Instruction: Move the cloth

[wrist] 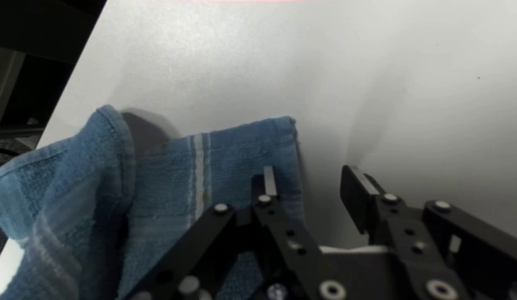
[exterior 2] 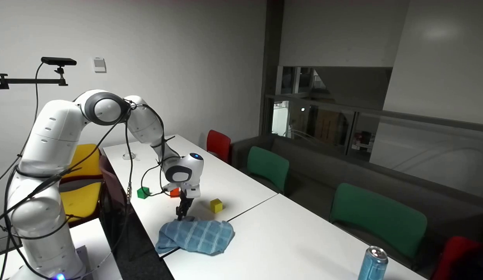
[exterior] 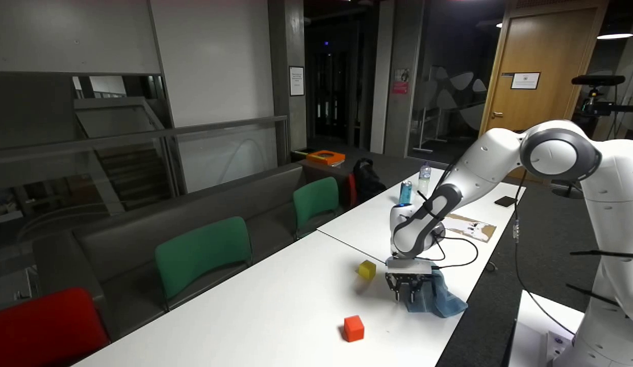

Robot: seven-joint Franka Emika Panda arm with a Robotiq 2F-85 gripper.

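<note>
Apparently the step in hand was to take hold of the cloth (exterior 2: 200,235), and in my judgement it was not yet taken. In an exterior view it lay on the white table (exterior 2: 303,241), across a seam (exterior 2: 253,207); in the wrist view its left part was folded up, and its right part lay rather flat, partly under the gripper (wrist: 308,177). For the next move, I supposed, the gripper had to come well down at the border and then press together, to catch some fabric. Because this part was flat, the pinch could slip; the raised fold (wrist: 91,179) at the left looked easier to seize. The yellow cube (exterior: 367,270), to the left of the gripper in an exterior view and apart from the cloth, would probably call for care during a carry.

As for the gripper, its jaws were spread with a wide gap between them and, as far as could be seen, pinched nothing. In the wrist view the left finger (wrist: 258,191) was over the cloth, just inside its right border, while the right finger (wrist: 356,198) was beyond this border, over the table. Whether the left finger touched the fabric or hung slightly above it, I could not tell.
</note>
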